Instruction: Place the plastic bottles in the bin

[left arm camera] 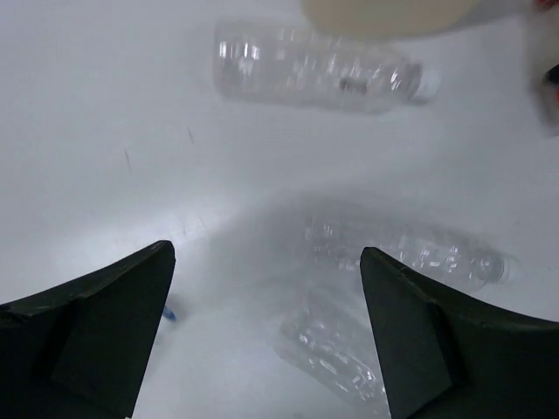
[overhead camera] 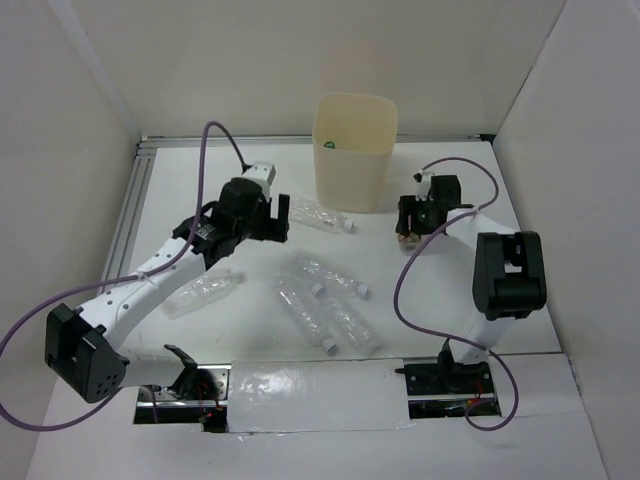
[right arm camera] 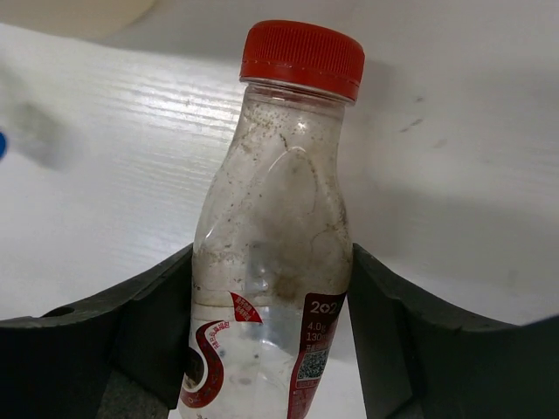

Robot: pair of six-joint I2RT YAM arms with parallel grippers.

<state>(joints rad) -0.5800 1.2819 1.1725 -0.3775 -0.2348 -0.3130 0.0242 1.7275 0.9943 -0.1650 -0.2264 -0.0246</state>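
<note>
The cream bin [overhead camera: 354,148] stands at the back middle of the table, with something green inside. Several clear ribbed bottles lie on the table: one near the bin [overhead camera: 320,215], a cluster in the middle [overhead camera: 325,310] and one at the left [overhead camera: 200,293]. My left gripper [overhead camera: 272,225] is open and empty, just left of the bottle near the bin [left arm camera: 319,70]. My right gripper [overhead camera: 410,232] is shut on the short red-capped bottle [right arm camera: 275,253], right of the bin and low over the table. The bin's base [left arm camera: 384,13] shows at the top of the left wrist view.
White walls enclose the table on the left, back and right. A metal rail [overhead camera: 135,205] runs along the left edge. Purple cables loop from both arms. White tape [overhead camera: 315,395] covers the front edge between the bases.
</note>
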